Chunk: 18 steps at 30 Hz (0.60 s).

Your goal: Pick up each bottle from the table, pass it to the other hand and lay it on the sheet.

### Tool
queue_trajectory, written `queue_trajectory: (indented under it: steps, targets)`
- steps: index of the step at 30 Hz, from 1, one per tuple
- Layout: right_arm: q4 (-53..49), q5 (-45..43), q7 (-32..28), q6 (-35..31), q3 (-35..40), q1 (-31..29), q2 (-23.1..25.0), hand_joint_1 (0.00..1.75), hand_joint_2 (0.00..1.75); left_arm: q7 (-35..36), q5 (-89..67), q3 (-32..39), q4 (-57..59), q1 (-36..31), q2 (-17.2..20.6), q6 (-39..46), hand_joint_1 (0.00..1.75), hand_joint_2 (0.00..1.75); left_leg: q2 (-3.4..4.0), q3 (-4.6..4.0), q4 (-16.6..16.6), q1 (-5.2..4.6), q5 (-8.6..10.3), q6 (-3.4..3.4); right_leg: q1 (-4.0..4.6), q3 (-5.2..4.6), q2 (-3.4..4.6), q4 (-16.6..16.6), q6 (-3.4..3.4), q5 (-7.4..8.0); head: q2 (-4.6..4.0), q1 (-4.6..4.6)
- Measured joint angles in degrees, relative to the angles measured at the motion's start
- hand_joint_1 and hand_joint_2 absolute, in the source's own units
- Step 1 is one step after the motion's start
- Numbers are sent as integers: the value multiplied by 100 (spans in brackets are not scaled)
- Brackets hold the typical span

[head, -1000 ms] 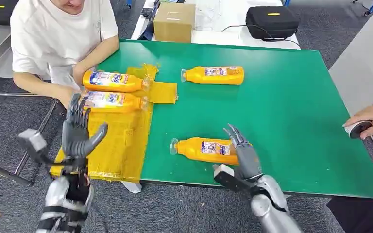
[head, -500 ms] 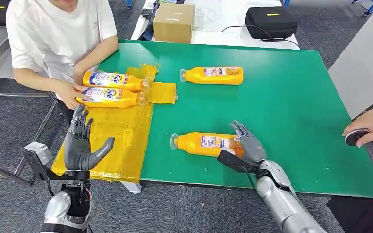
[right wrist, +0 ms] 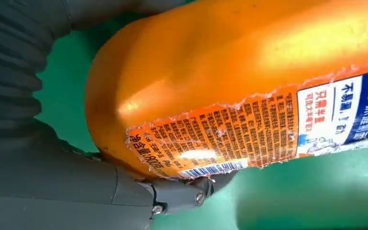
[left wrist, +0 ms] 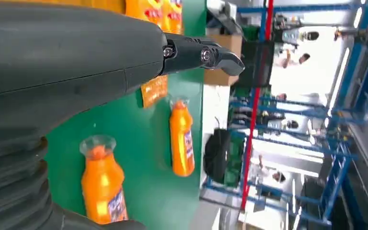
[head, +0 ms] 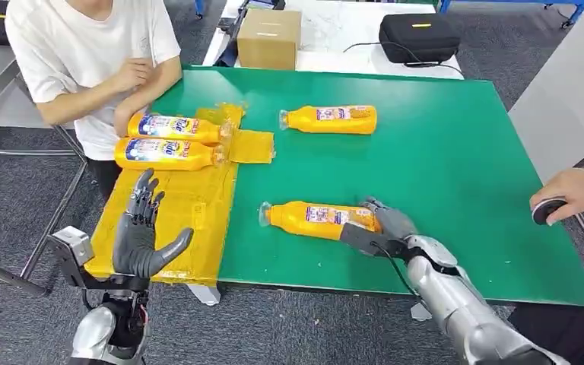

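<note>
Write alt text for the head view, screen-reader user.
The robot's right hand grips the base of an orange bottle lying on a green table, while its left hand is raised open above a yellow sheet. Two more bottles lie on that sheet beside a seated person, and another bottle lies farther back.

I see open green table [head: 456, 152] toward the right edge; two bottles [head: 169, 141] crowd the sheet's [head: 175, 220] far end, probably leaving its near half free.
</note>
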Motion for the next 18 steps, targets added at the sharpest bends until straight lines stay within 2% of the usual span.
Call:
queue_trajectory:
  steps: [5,9,18]
  targets:
    - [188,-63,-39,48,101,-155,-4,175,175,-61,-101,-81,15,2,26,-134,0,175,-1,14,0,0,3,0,0,19,-1,1,-1,1,0,-2]
    - [221,-306,-356,-249,109,-128,-4,175,175,-205,-221,-147,13,19,52,-262,0,175,-8,10,1,0,7,4,-1,21,-4,2,0,0,0,0]
    - [228,-439,-598,-552,109,-22,-2,175,175,-245,-256,-197,13,25,92,-306,0,175,-14,1,0,0,4,4,0,13,-4,1,1,-2,0,0]
